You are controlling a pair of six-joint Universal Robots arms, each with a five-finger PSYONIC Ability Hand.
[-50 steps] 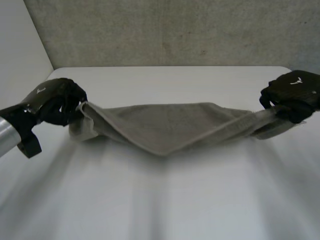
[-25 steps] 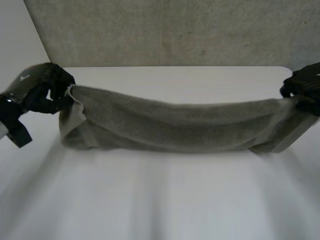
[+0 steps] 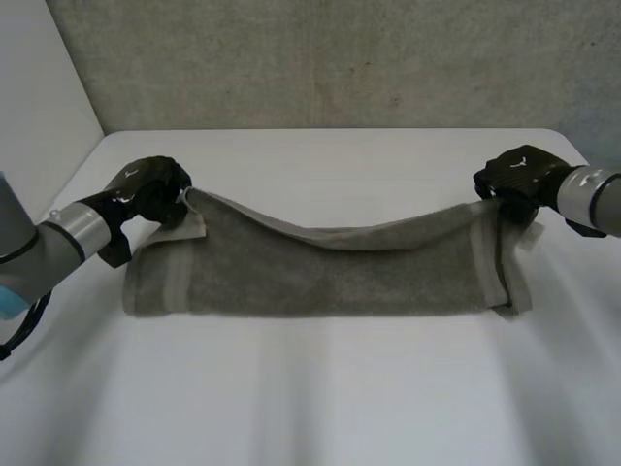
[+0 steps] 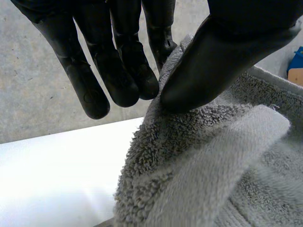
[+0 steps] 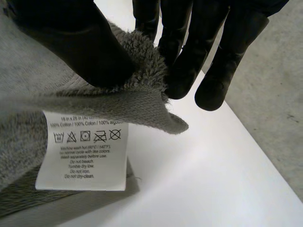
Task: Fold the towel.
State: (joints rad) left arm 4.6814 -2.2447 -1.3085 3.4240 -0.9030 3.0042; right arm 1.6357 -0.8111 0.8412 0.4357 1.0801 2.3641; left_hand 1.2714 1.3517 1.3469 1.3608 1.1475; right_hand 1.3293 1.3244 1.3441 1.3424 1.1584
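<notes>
Nearest to us the white table (image 3: 310, 408) lies bare, and on it the towel (image 3: 320, 277) stretches crosswise between the arms, its near long edge flat on the surface. We judge it to be doubled along its length. The lower layer rests on the table while the upper layer rises toward the far side, sagging in the middle because it is carried at its two ends alone. At the far left corner the left hand (image 3: 153, 189) grasps the cloth; in its wrist view the thumb (image 4: 222, 56) presses the terry corner against the fingers (image 4: 123, 71). At the far right corner the right hand (image 3: 516, 178) grips in the same way, thumb pinning the hemmed corner to its fingers, and a care label (image 5: 83, 149) hangs just below that hem. We think the two corners are held well apart so that the upper edge runs straight and can be laid squarely over the layer beneath without wrinkles. What remains, in our judgement, is to lower that edge, line it up and let go. Beyond the hands the table ends and grey floor shows.
</notes>
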